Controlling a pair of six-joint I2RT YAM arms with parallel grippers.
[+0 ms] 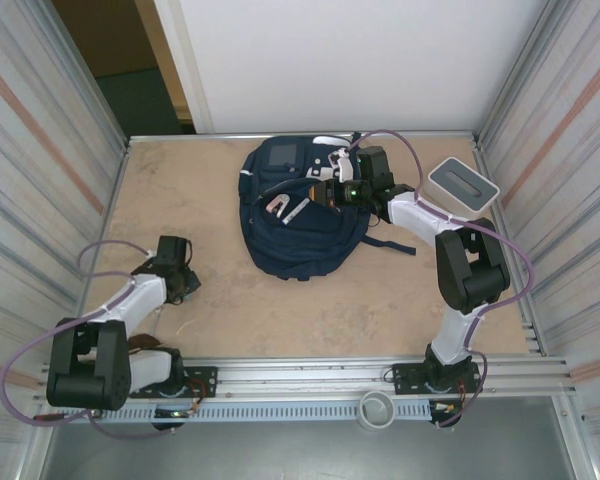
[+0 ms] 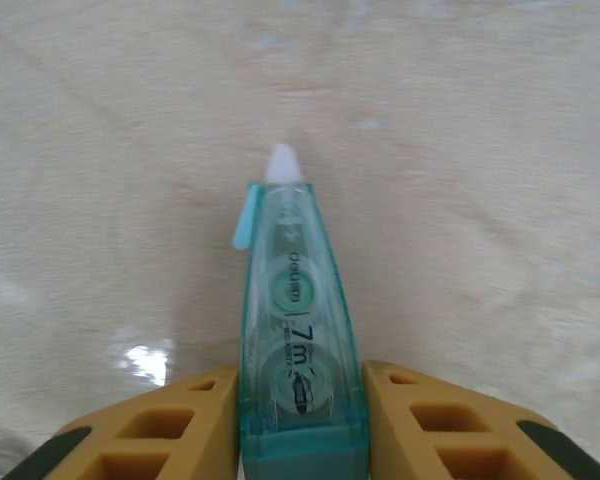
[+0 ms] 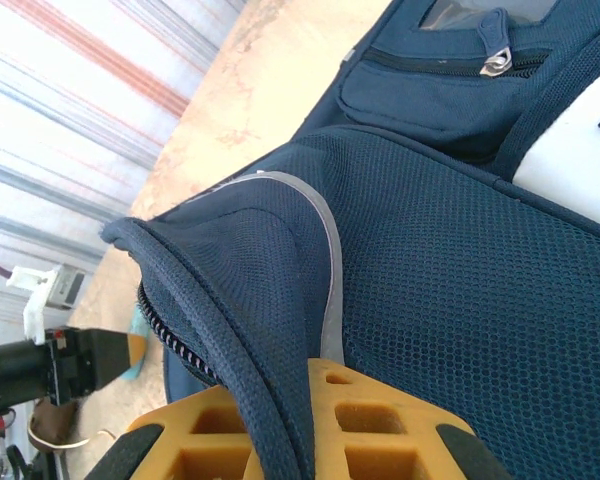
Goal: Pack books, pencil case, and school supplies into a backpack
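Clenching the zipper rim of the backpack (image 1: 300, 235) at 12 o'clock are the right jaws; the left jaws, at 8 o'clock, grasp a correction tape (image 2: 295, 330) over the surface (image 1: 230, 300); a white box (image 1: 462, 184) sits at 2 o'clock.

Two robot arms, the left arm (image 1: 138, 296) and the right arm (image 1: 468, 270), are showing white shells between black joint blocks; thin lilac cables (image 1: 388, 132) are looping along them; a small green light (image 1: 352, 190) is glowing on the right wrist; mustard-yellow plastic fingers (image 2: 170, 430), black-edged, are showing square hollow cells.
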